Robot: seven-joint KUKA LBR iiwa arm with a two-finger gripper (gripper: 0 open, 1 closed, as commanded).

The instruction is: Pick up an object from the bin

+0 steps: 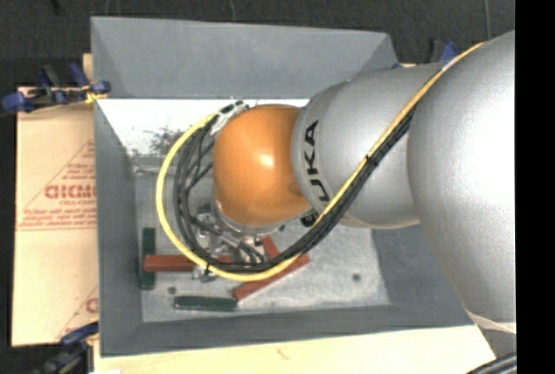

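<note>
Stick (166, 262), red-brown, flat at bin (114, 233) floor's left, green bar (147, 259) beside — gripper (212, 264) at its right end; open/shut: can't tell.

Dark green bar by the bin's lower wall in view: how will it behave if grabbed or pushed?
The dark green bar looks straight, so probably stiff. It is slim, so likely light. It lies flat on the bin floor, so a push should slide it rather than roll it, though its cross-section is unclear.
</note>
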